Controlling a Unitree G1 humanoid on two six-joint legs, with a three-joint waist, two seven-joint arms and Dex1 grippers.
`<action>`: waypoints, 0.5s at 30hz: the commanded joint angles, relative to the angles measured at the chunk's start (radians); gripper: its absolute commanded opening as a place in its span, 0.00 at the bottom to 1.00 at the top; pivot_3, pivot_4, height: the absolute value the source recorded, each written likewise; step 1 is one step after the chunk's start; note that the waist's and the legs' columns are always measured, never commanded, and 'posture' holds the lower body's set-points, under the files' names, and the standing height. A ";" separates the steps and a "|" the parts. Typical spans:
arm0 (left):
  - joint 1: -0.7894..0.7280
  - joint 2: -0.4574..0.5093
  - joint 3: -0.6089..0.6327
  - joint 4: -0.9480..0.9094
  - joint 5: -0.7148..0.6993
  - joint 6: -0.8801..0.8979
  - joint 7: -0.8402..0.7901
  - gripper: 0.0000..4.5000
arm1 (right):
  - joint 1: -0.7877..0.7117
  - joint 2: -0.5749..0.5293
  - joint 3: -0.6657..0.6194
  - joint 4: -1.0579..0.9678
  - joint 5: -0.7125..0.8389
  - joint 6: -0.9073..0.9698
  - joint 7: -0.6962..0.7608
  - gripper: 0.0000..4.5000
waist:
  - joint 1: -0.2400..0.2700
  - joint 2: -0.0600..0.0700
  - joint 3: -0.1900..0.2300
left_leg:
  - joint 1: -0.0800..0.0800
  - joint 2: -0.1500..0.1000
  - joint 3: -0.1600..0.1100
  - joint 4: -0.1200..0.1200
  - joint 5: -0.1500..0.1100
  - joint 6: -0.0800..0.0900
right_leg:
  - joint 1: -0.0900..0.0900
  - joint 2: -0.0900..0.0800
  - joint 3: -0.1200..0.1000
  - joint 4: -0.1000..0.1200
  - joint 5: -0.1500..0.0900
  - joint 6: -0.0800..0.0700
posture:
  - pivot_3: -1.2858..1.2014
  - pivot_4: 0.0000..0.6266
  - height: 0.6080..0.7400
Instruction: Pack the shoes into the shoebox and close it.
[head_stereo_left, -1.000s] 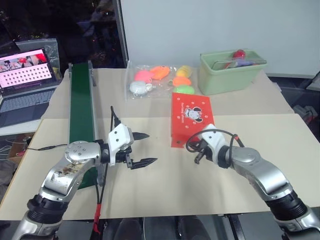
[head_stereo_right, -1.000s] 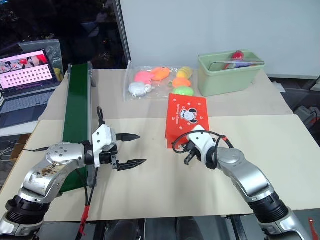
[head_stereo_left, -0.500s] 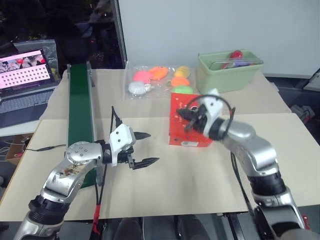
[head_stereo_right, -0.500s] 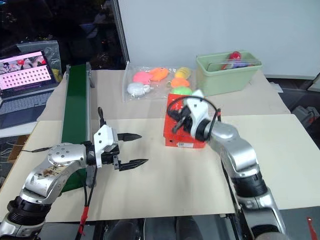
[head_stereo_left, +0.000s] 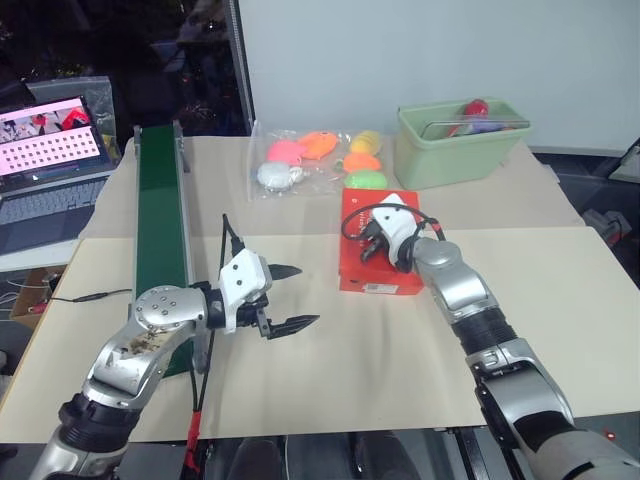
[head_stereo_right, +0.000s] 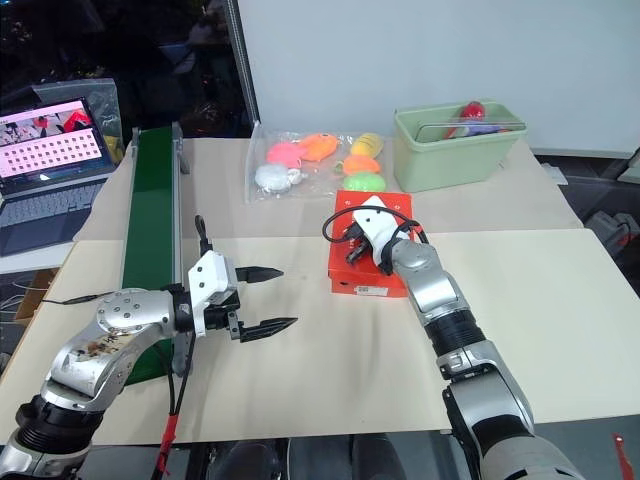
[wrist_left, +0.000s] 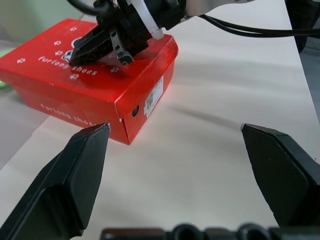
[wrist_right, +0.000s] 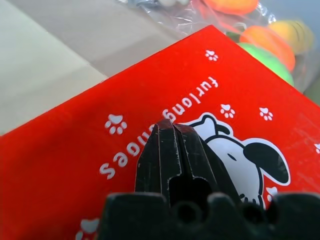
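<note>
The closing step looks in hand: the clenched right gripper presses the shoebox lid at frame centre; next, firm seating. The left gripper hangs released.

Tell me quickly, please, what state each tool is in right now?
Left tool: open, holding nothing, above the table.
Right tool: shut, empty, fingertips on the closed red shoebox's lid.
</note>
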 joint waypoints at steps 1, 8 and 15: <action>0.004 0.006 0.025 -0.033 0.000 0.003 0.017 1.00 | 0.016 0.004 0.003 -0.017 -0.017 0.042 0.034 0.01 | -0.001 0.000 0.000 | 0.000 0.000 0.000 0.000 0.000 0.000 | 0.000 0.000 0.000 0.000 0.000 0.000 | 0.52 0.24 0.92; -0.013 -0.056 0.064 -0.010 0.024 0.002 0.144 1.00 | 0.035 0.008 -0.231 -0.231 0.122 0.073 -0.013 0.01 | 0.006 0.000 0.000 | -0.002 0.000 0.000 0.000 0.000 0.000 | -0.002 0.000 0.000 0.001 0.000 0.000 | 0.52 0.24 0.92; 0.007 -0.124 0.126 -0.042 0.014 0.058 0.274 1.00 | 0.170 -0.095 -0.423 -0.451 0.236 0.200 0.000 0.01 | 0.014 0.000 0.000 | -0.005 -0.001 -0.002 0.000 0.000 0.000 | -0.002 -0.002 -0.003 0.000 0.000 0.000 | 0.52 0.24 0.92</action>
